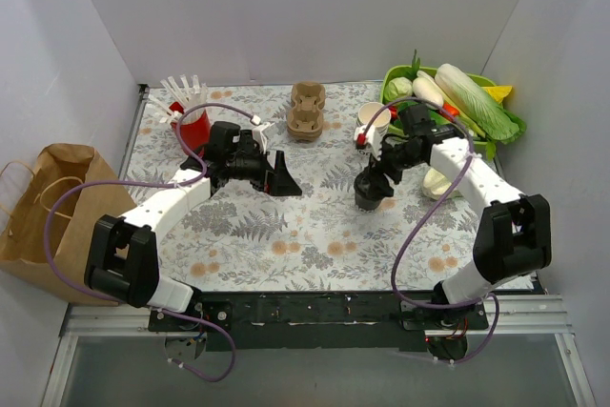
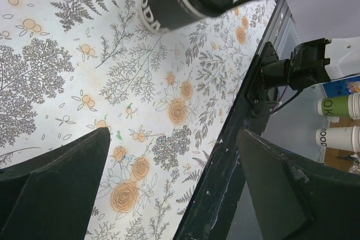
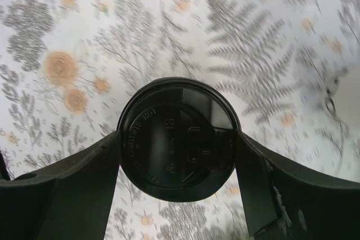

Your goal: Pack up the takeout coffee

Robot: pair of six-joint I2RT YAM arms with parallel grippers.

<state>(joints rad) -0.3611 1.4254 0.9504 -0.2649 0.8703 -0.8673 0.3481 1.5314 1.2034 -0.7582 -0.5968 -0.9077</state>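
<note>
The takeout coffee cup (image 1: 370, 199) looks dark-walled with a round black lid (image 3: 169, 133) and stands right of the table's middle. My right gripper (image 1: 373, 181) comes down from above, its fingers (image 3: 84, 178) pressed on both sides of the lid. The cup also shows in the left wrist view (image 2: 174, 4), with white lettering on its side. Whether it rests on the cloth or is lifted I cannot tell. The tan two-cup carrier (image 1: 307, 110) sits at the back centre, empty. My left gripper (image 1: 283, 178) is open and empty, well above the cloth, left of the cup.
A red cup of white straws (image 1: 193, 121) stands back left. A brown paper bag (image 1: 48, 202) stands off the table's left edge. An open white cup (image 1: 374, 119) and a green basket of vegetables (image 1: 457, 102) are back right. White walls surround the table.
</note>
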